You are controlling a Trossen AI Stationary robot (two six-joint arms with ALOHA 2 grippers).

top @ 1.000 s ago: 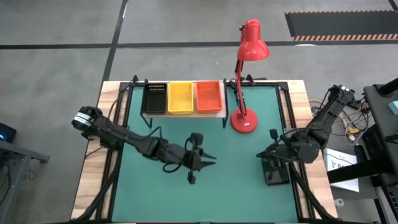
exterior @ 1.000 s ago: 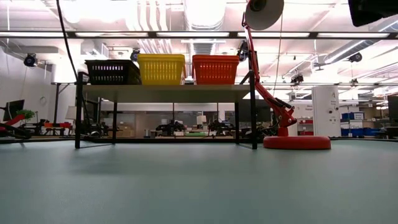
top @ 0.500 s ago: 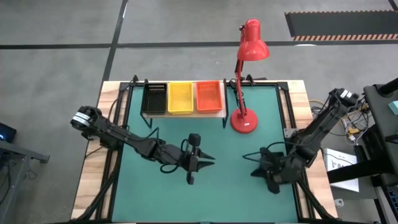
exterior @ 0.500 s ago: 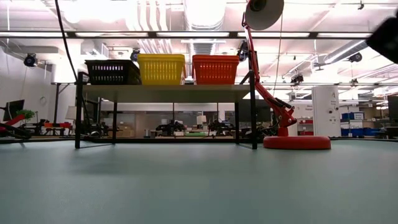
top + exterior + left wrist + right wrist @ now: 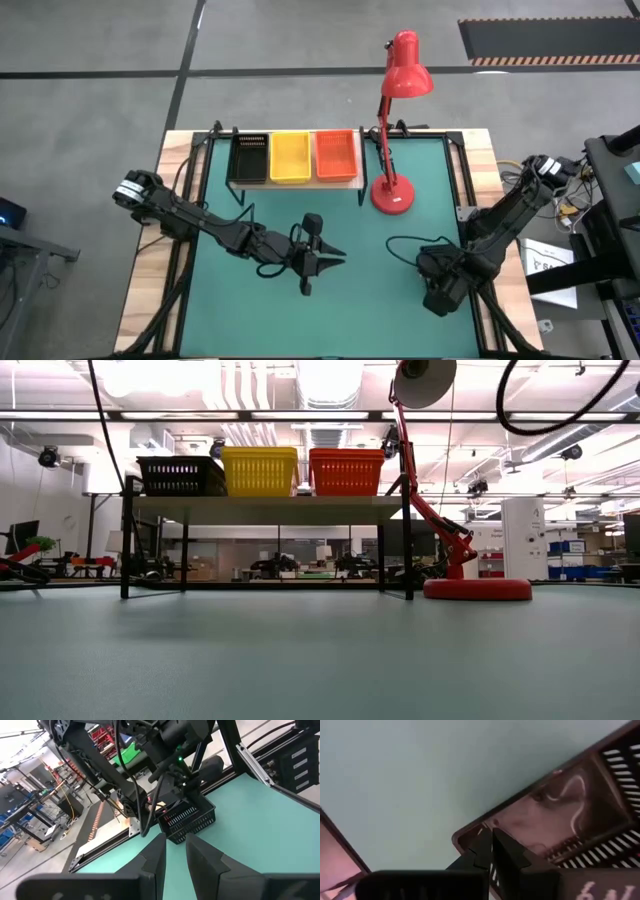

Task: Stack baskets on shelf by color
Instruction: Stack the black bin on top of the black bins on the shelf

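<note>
A black basket (image 5: 187,822) rests by its bottom on the green table near the right near corner, under my right gripper (image 5: 440,285), which is shut and empty. The shelf (image 5: 270,508) stands at the far left-centre. On its board sit a black basket (image 5: 249,158), a yellow basket (image 5: 290,157) and an orange-red basket (image 5: 336,155) side by side. My left gripper (image 5: 338,257) hangs partly open and empty over the table's middle, pointing toward the right arm. My right gripper's two shut fingers are over the black basket's wall (image 5: 470,836), close to one corner. The fingers come from above, pointing down. The basket's bottom lies on the table.
A red desk lamp stands with its round base (image 5: 392,195) right of the shelf, its head above the far edge. Black frame rails run along the table's left and right sides. Open green tabletop lies between the two arms and in front of the shelf.
My right gripper has turned about and gone down and toward the table's near edge, over the black basket at the right. The basket has stayed where it was. My left arm has kept still.
</note>
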